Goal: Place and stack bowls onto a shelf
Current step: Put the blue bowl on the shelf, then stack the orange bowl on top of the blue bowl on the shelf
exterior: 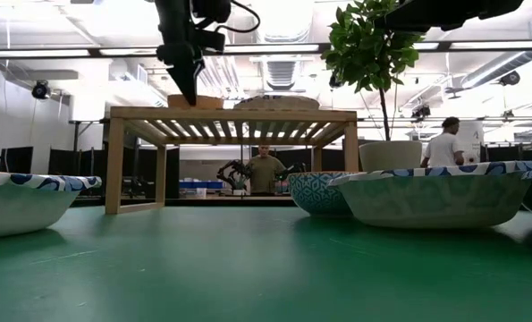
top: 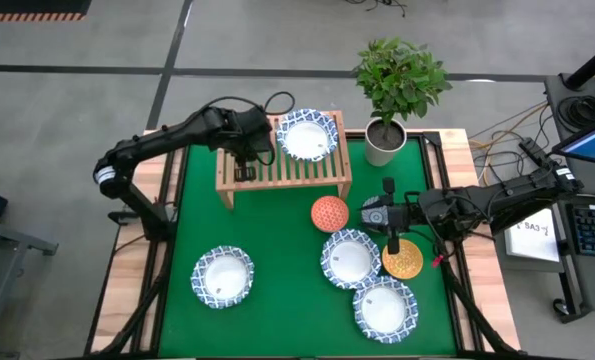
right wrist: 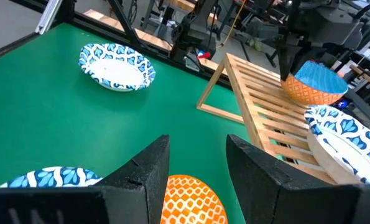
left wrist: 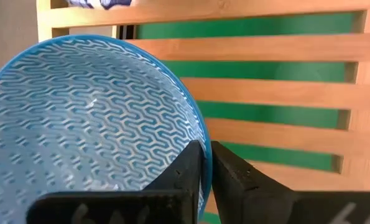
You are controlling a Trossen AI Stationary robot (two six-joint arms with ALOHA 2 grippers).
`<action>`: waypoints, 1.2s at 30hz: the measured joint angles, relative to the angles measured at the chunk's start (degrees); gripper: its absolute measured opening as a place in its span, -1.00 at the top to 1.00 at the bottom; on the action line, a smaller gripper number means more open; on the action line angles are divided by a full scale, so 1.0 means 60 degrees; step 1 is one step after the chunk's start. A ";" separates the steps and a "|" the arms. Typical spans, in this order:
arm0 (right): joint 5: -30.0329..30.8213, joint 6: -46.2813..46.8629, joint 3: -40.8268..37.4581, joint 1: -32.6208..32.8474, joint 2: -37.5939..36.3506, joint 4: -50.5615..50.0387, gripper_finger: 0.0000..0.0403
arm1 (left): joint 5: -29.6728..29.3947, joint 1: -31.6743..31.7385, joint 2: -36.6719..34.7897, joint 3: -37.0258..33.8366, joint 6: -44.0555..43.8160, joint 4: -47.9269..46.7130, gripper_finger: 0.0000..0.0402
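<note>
Shelf [top: 283,176] carries a light blue bowl [left wrist: 85,118] — left gripper [left wrist: 204,163] pinches its rim; right gripper [right wrist: 197,155], jaws spread, hovers over the orange-red bowl [right wrist: 191,200].

Tabletop [top: 277,250]: green mat, pale wood edges.
Shelf [top: 282,180]: light wood, slatted.
Bowl on shelf [top: 307,135]: white, blue patterned rim.
Small bowl [left wrist: 85,118] at left tool [left wrist: 206,163]: light blue inside with a white wave-maze pattern, orange outside (seen from the right wrist).
Tools: black, both.
Red bowl [top: 329,213]: orange-red with fine white pattern.
Yellow bowl [top: 403,260]: golden, dotted.
Three white bowls [top: 223,276] on the mat: blue patterned rims.
Plant [top: 399,75]: green leaves, white pot [top: 384,145].
</note>
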 joint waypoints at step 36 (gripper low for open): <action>-0.0004 0.3345 0.0000 0.0000 0.1137 0.0151 0.26 | 0.2884 -0.2804 -0.3490 -0.1773 -0.3211 0.3498 0.18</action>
